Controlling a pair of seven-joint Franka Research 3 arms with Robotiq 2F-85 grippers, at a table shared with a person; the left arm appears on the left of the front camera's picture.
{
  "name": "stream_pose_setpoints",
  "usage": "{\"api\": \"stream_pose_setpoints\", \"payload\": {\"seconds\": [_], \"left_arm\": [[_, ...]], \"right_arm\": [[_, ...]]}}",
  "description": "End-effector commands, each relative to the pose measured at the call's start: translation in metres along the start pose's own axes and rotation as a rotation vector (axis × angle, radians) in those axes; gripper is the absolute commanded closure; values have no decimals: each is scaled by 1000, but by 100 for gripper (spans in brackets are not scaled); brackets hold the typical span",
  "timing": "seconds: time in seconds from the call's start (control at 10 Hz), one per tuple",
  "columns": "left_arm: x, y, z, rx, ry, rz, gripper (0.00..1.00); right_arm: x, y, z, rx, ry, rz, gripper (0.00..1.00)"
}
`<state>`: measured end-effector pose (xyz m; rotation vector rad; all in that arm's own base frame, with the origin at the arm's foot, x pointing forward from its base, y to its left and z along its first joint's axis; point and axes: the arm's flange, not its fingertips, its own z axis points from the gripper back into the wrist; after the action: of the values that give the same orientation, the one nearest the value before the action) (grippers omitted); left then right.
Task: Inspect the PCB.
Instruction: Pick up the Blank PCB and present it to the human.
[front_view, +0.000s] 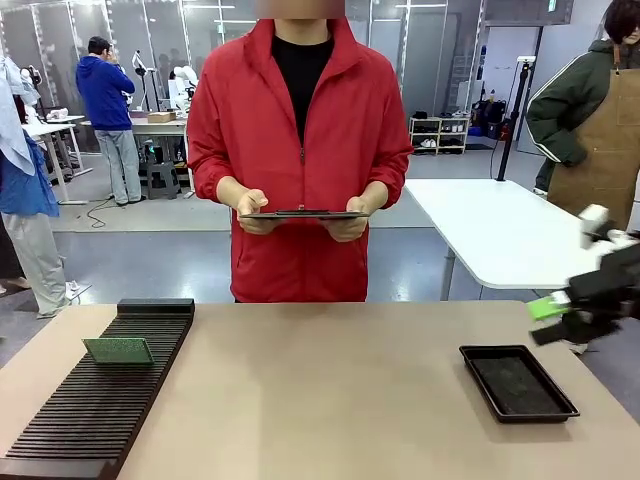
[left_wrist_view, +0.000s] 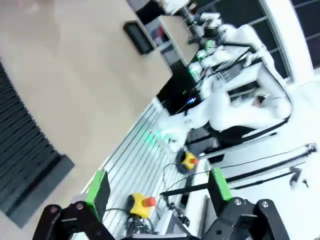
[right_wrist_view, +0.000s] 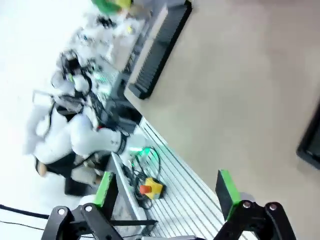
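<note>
Our left hand (left_wrist_view: 157, 182) wide open, empty, our right hand (front_view: 545, 320) likewise, PCB (front_view: 118, 350) standing in the rack (front_view: 95, 410), well apart from it

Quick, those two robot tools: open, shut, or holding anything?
Left tool: open, empty.
Right tool: open, empty.

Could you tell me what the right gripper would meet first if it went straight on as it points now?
Likely the ribbed metal frame beside the table, near the yellow button box; depth is unclear.
</note>
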<state>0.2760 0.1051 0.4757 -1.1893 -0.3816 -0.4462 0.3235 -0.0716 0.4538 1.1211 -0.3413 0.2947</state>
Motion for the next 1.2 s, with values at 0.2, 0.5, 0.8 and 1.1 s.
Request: {"api": "stream_pose_setpoints", "payload": {"seconds": [0.2, 0.5, 0.8, 1.1], "left_arm": [[-92, 42, 84, 41, -269, 85, 0], [-103, 41, 103, 81, -304, 108, 0], [-117, 45, 103, 84, -334, 125, 0], [-74, -29, 75, 611, -98, -90, 0]], "right_arm": [[-116, -32, 32, 45, -249, -113, 0], [-108, -28, 23, 32, -236, -93, 0], [-79, -53, 101, 33, -248, -144, 0], [-79, -53, 101, 33, -248, -144, 0]]}}
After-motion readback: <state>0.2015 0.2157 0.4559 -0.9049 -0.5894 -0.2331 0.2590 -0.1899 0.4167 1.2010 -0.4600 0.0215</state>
